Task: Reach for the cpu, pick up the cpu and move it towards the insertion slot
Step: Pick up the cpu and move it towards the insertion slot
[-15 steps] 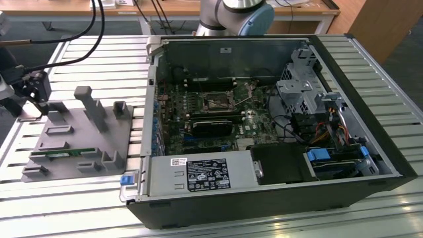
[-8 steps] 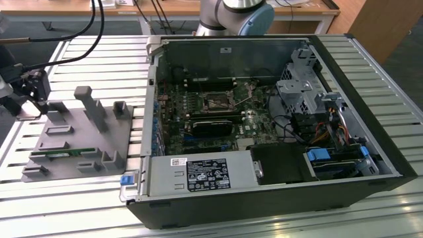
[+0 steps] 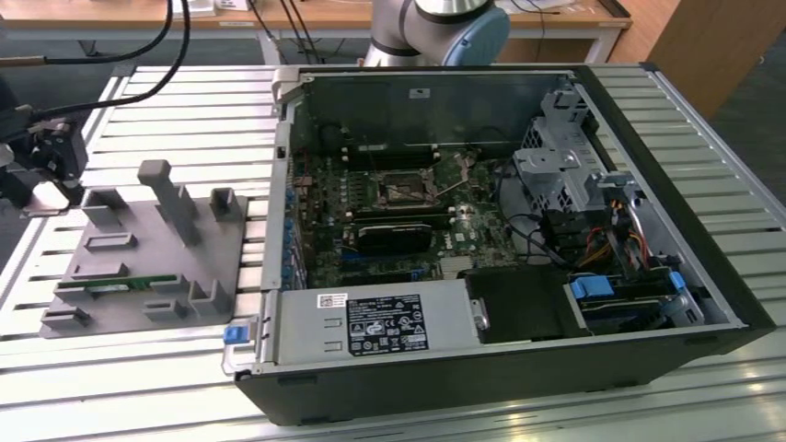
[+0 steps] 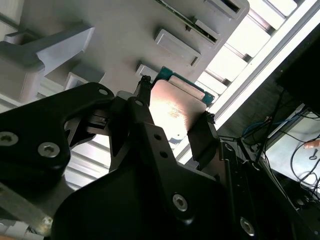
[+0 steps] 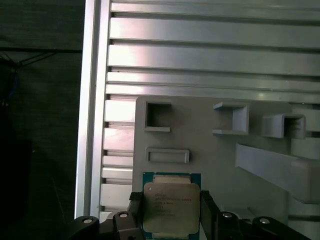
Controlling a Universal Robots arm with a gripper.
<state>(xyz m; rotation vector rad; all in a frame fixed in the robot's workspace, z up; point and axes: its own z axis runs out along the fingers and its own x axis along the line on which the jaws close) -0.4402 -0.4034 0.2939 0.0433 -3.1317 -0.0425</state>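
Note:
The cpu (image 5: 169, 206) is a flat square chip with a silvery top and a green rim. It sits between my gripper's (image 5: 170, 202) two black fingers (image 5: 135, 207), which press on its two opposite sides. In the second wrist view the cpu (image 4: 176, 111) is tilted in my gripper (image 4: 175, 112) over the rim of the grey fixture tray (image 4: 115, 30). In the exterior view my gripper (image 3: 44, 184) hangs at the far left, by the tray's (image 3: 135, 235) far left corner. The insertion slot (image 3: 404, 191) is a dark square socket on the motherboard inside the open computer case.
The open computer case (image 3: 491, 368) fills the exterior view's right, with a black cooler block (image 3: 396, 237) near the socket. Grey posts (image 3: 166, 198) stand up from the tray, and a green memory stick (image 3: 110, 286) lies on it. Ribbed aluminium table (image 3: 135, 368) runs all around.

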